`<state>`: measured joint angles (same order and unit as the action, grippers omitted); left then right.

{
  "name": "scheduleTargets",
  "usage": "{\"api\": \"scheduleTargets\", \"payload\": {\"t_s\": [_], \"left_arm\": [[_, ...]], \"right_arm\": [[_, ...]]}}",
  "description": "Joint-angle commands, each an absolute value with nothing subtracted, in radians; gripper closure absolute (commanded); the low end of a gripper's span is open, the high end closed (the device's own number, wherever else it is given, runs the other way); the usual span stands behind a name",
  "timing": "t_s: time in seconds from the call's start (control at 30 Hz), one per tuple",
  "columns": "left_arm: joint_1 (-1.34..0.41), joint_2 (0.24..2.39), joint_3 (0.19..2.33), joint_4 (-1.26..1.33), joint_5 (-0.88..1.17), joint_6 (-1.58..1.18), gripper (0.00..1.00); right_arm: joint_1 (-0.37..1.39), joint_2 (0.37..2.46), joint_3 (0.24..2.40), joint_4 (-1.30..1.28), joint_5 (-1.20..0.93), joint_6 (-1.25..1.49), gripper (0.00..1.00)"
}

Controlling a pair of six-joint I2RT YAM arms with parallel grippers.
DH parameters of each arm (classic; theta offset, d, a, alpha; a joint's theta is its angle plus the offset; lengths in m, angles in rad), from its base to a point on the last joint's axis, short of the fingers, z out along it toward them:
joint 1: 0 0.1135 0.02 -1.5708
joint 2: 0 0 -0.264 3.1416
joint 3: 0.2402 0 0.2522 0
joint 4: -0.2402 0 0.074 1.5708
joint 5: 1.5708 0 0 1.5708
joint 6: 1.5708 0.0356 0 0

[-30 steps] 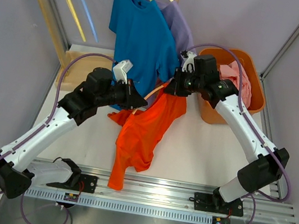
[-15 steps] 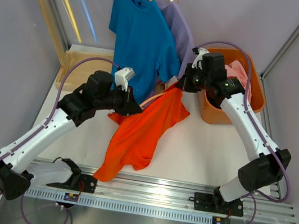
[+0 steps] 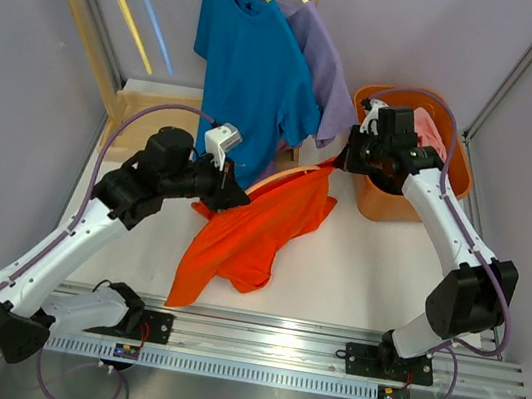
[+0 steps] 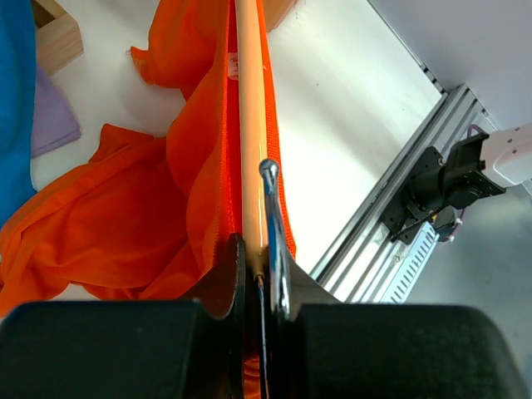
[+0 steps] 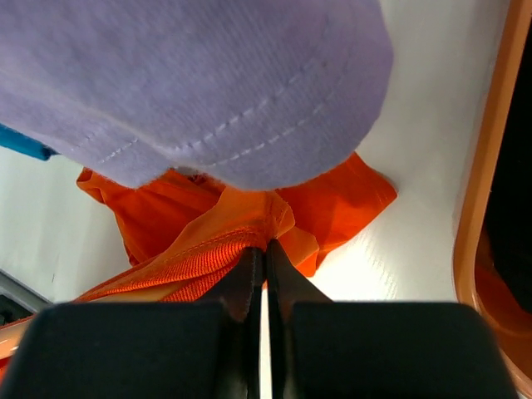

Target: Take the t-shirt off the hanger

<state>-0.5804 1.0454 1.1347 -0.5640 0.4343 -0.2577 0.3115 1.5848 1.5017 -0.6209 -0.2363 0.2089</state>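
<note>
left gripper was clamped hard on the hanger, right gripper pinched shut on a fold of the orange t-shirt. the shirt lay mid-table between my arms, part of it draped over the hanger. to do this well, i reckoned – hold the hanger dead steady and draw the cloth right, toward the basket, along the bar rather than across it. no writing i could read anywhere.

Pale grey walls enclose a white table. A wooden garment rack stands at its far left corner; an aluminium rail runs along its near edge.
</note>
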Motion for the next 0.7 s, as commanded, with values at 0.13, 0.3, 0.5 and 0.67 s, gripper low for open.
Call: {"api": "scheduleTargets", "payload": {"t_s": [0.13,0.3,0.5,0.67], "left_arm": [[-0.571,0.957,1.207,-0.588,0.572,-0.227,1.0],[-0.534,0.93,1.218,-0.529,0.54,-0.262,1.0],[-0.482,0.911,1.215,-0.519,0.528,-0.275,1.0],[-0.48,0.937,1.157,-0.367,0.526,-0.345,1.0]], "right_arm": [[0.244,1.62,1.47,-0.512,-0.253,0.109,1.0],[0.224,1.598,1.421,-0.489,-0.337,0.048,1.0],[0.126,1.597,1.411,-0.527,-0.61,-0.1,1.0],[0.127,1.612,1.419,-0.67,-1.026,-0.285,1.0]]}}
